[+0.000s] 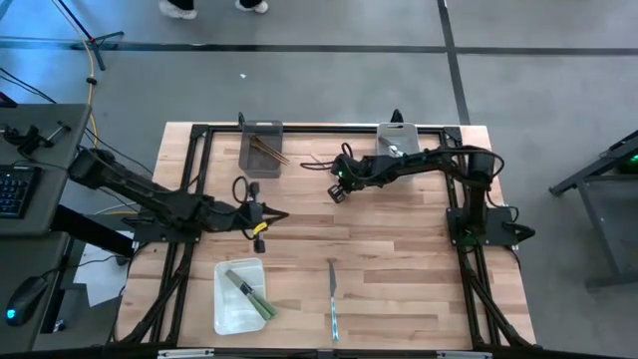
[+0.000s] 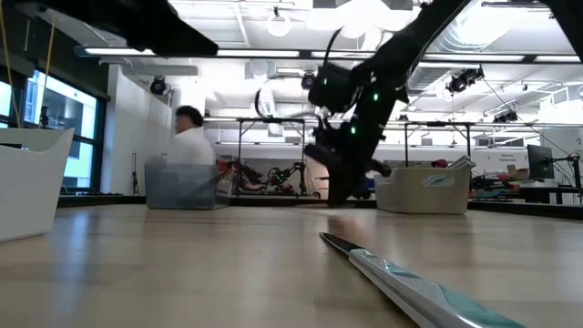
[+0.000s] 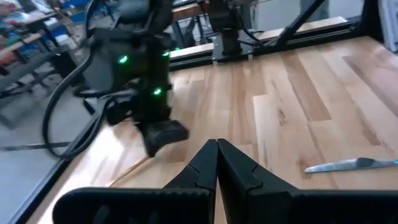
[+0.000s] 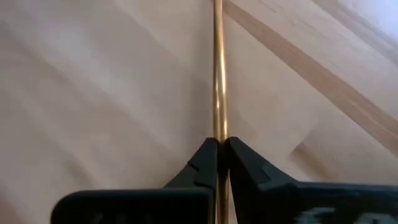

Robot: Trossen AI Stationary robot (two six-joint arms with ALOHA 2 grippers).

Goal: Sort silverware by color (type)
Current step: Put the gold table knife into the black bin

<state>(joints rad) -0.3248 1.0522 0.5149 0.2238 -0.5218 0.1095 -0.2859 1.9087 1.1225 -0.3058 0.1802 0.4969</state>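
My right gripper (image 1: 337, 185) stands over the table's far middle and is shut on a thin brown stick (image 4: 219, 74); it also shows in the low view (image 2: 346, 178). The stick also shows in the left wrist view (image 3: 129, 169). My left gripper (image 3: 216, 148) is shut and empty, left of centre (image 1: 282, 214). A silvery pale-teal knife (image 1: 332, 297) lies flat near the front edge; it also shows in the low view (image 2: 410, 282). Brown sticks lie in the grey bin (image 1: 261, 148), silvery utensils in the pale bin (image 1: 396, 140), and green-handled ones in the white tray (image 1: 221, 299). My right gripper pinches the brown stick's shaft (image 4: 219, 132) between its two fingertips. The fingers come from above, pointing down, and lie across the stick. The stick runs on past the fingers, low over the wood; whether it rests on the table or is lifted, I cannot tell.
A black frame (image 1: 199, 135) borders the tabletop at the back and sides. The three bins stand at the back left, the back right and the front left. Bare wood lies between the two grippers and the knife. A person (image 2: 191, 137) shows in the room beyond.
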